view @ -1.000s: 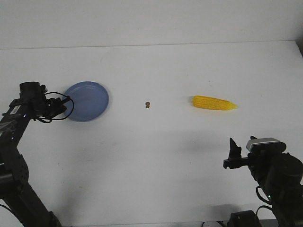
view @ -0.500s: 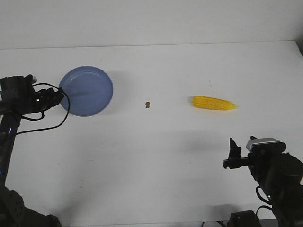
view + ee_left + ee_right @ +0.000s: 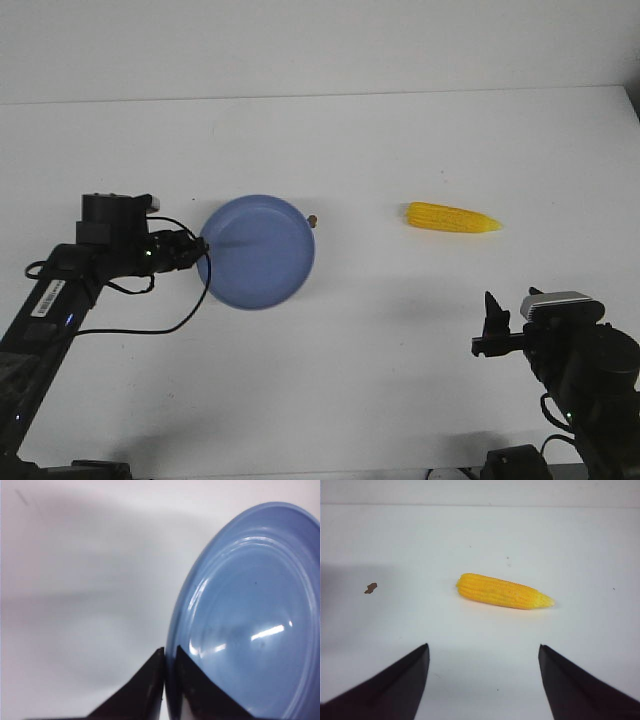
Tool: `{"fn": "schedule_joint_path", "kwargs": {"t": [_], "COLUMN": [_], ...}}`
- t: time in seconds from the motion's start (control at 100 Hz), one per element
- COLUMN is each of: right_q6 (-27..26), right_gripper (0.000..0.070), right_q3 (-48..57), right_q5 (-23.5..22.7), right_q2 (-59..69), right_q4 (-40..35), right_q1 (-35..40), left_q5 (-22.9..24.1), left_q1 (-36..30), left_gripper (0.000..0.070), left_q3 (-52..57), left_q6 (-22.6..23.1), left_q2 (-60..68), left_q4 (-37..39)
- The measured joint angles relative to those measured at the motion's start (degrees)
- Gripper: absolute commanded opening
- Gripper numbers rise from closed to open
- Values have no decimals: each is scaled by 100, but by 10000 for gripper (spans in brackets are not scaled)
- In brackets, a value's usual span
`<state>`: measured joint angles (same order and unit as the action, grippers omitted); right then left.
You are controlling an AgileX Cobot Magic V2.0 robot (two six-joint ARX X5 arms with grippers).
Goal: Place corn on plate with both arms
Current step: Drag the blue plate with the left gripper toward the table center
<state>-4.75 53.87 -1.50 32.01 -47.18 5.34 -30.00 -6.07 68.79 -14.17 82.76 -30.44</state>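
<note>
The light blue plate (image 3: 258, 251) hangs tilted over the middle left of the table, its face turned toward the camera. My left gripper (image 3: 200, 249) is shut on its left rim; in the left wrist view the two black fingers (image 3: 145, 690) pinch the plate's (image 3: 250, 620) edge. The yellow corn (image 3: 452, 217) lies flat at the right, pointed end to the right. My right gripper (image 3: 491, 325) waits open near the table's front right, well short of the corn (image 3: 502, 591), with nothing between its fingers (image 3: 395, 685).
A tiny brown speck (image 3: 313, 217) lies just past the plate's right rim, also seen as the speck (image 3: 370, 587) in the right wrist view. The table's back edge (image 3: 320, 95) runs along the wall.
The left arm has carried the plate rightward and toward the front, from the far left to the middle left, next to the brown speck. The right arm and the corn have not moved.
</note>
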Motion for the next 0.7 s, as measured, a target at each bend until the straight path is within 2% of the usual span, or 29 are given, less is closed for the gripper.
{"fn": "schedule_joint_path", "kwargs": {"t": [0.31, 0.56, 0.7], "right_q6": [-2, -2, -2], "right_gripper": [463, 463, 463], "right_q3": [0, 0, 0], "right_q5": [0, 0, 0], "right_q2": [0, 0, 0], "right_q4": [0, 0, 0], "right_q1": [0, 0, 0], "left_q5": [2, 323, 350], "left_q1": [-839, -1392, -1598], "left_gripper": [12, 12, 12], "left_q3": [-1283, -1381, -1381], "left_q6": [-444, -597, -616], "left_q2": [7, 144, 439], "left_q4": [1217, 1368, 1545]}}
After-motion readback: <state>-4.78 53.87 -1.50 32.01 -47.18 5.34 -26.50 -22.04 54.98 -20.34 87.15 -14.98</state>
